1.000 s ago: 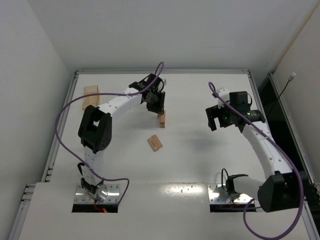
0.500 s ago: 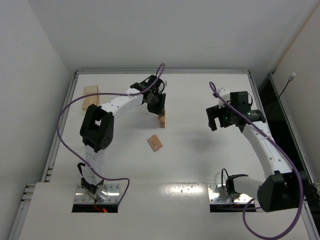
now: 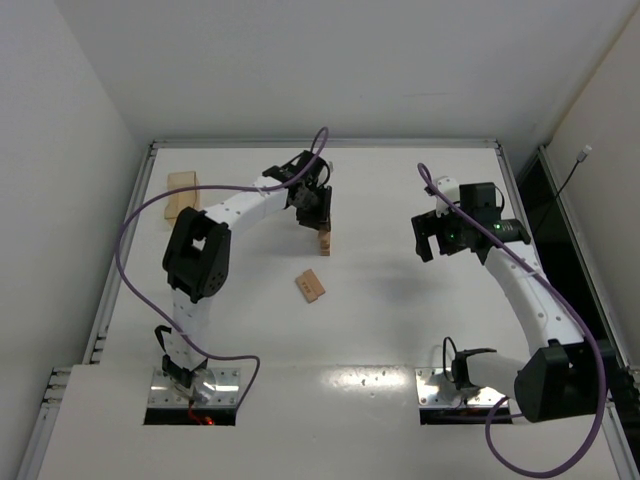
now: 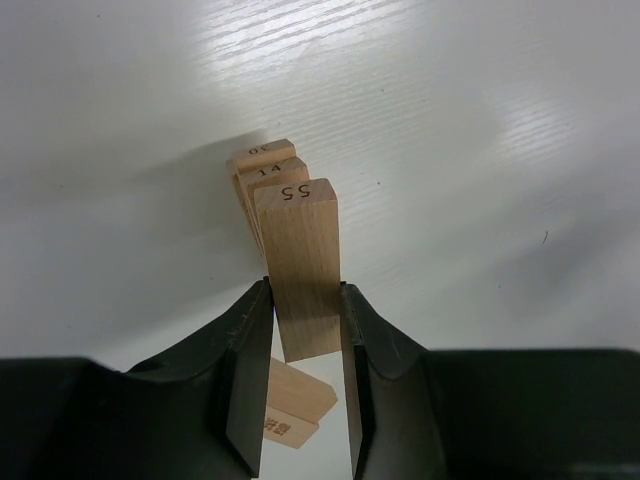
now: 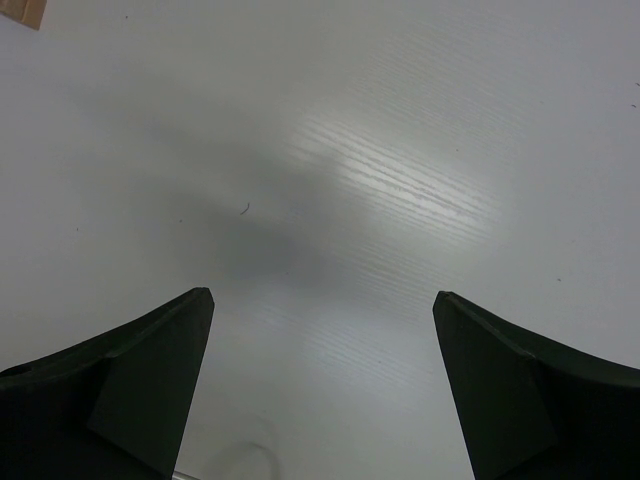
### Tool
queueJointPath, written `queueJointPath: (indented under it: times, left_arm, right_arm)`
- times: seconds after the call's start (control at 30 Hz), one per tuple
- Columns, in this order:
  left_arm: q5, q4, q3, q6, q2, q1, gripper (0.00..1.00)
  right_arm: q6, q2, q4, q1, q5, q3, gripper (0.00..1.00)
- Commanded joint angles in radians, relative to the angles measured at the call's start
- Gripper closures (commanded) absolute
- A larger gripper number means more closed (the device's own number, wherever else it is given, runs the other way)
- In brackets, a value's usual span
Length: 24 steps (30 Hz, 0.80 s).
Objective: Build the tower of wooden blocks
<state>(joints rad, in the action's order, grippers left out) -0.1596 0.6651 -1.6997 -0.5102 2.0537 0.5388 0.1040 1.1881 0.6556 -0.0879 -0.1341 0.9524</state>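
Note:
The wood block tower (image 3: 323, 240) is a short stack of tan bars at the middle back of the table. In the left wrist view its bars marked 14 (image 4: 268, 172) and 30 (image 4: 262, 150) show their ends. My left gripper (image 3: 313, 208) (image 4: 306, 292) is shut on a bar marked 55 (image 4: 300, 250), held right above that stack and lined up with it. Whether the bar rests on the stack I cannot tell. My right gripper (image 3: 432, 240) (image 5: 322, 300) hangs open over bare table, holding nothing.
Two loose wooden blocks lie side by side on the table in front of the tower. A larger pale wooden box (image 3: 182, 192) sits at the back left edge. A tan corner of wood (image 5: 20, 10) shows at the top left of the right wrist view.
The left arm's elbow has shifted slightly right while its gripper stays at the tower with the bar. The right arm has not moved.

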Motion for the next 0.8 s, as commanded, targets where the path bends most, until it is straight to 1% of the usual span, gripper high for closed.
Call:
queueJointPath:
  times: [0.0,0.33,0.37,0.43,0.57,0.77]
  left_arm:
    - [0.003,-0.028,-0.038,-0.033,0.01,-0.007,1.0]
    - [-0.006,-0.038,-0.038,-0.033,0.019,-0.007,1.0]
    - [-0.006,-0.038,-0.038,-0.033,0.019,-0.007,0.98]
    - [-0.015,-0.038,-0.038,-0.033,0.019,-0.007,0.88]
    - [-0.024,-0.047,-0.038,-0.033,0.019,-0.007,0.79]
    - [-0.024,-0.047,-0.029,-0.033,0.019,-0.007,0.78]
  right_arm:
    - [-0.012,0.001,-0.028,0.004,-0.018,0.023,0.1]
    - [-0.012,0.001,-0.028,0.004,-0.027,0.023,0.1]
    - [-0.012,0.001,-0.028,0.013,-0.027,0.023,0.1]
    - [-0.012,0.001,-0.028,0.013,-0.027,0.023,0.1]
    - [-0.012,0.001,-0.028,0.013,-0.027,0.023,0.1]
    - [-0.012,0.01,-0.028,0.013,-0.027,0.023,0.1]
